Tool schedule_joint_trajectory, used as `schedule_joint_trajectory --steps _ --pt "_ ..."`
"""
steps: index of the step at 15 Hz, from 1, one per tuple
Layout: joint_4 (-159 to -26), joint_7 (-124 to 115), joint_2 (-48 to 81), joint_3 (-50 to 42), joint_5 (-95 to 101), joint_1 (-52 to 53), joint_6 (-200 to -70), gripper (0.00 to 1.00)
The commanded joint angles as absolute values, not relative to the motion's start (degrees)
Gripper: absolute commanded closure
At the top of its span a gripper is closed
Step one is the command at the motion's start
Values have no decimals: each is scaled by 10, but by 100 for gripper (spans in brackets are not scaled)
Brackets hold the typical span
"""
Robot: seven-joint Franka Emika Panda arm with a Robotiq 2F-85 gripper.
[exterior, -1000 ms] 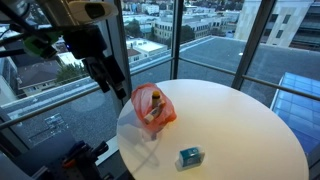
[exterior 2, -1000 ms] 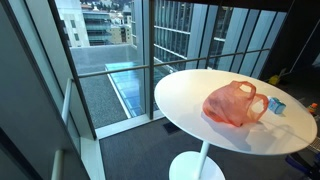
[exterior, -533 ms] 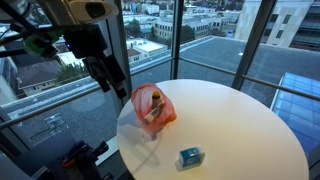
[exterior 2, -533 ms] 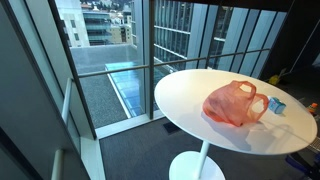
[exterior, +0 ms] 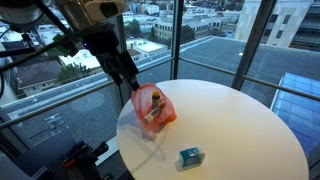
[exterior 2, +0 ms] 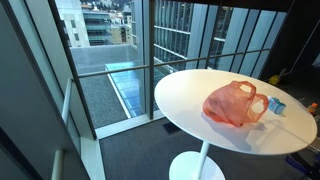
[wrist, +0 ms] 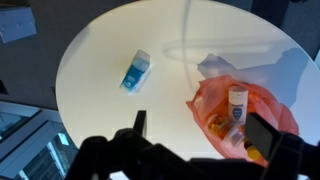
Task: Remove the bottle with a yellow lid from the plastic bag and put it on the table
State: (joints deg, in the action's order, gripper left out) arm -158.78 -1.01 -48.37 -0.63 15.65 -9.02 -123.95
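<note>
Claw (wrist: 198, 125) hangs wide open above the plastic bag (wrist: 268, 100) on the table (wrist: 95, 50); the bottles lie inside the bag. The likely trouble is that the claw pinches loose film together with a bottle, so the whole bag lifts or the bottle slips free.

One round table (exterior: 240, 120), one orange bag (exterior: 153, 107), one blue carton (exterior: 189, 156), several visible bottles (wrist: 236, 105).
</note>
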Motion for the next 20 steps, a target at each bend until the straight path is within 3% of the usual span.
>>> schedule_joint_trajectory --steps 1,8,14,20 --pt "-1562 -30 -418 -16 147 -92 -1289 0" --pt "-1527 -55 -291 -21 121 -96 -1374 0" --pt "-1471 -61 -186 -28 77 -86 -1368 0" --pt "-1483 -55 -183 -27 84 -87 -1375 0"
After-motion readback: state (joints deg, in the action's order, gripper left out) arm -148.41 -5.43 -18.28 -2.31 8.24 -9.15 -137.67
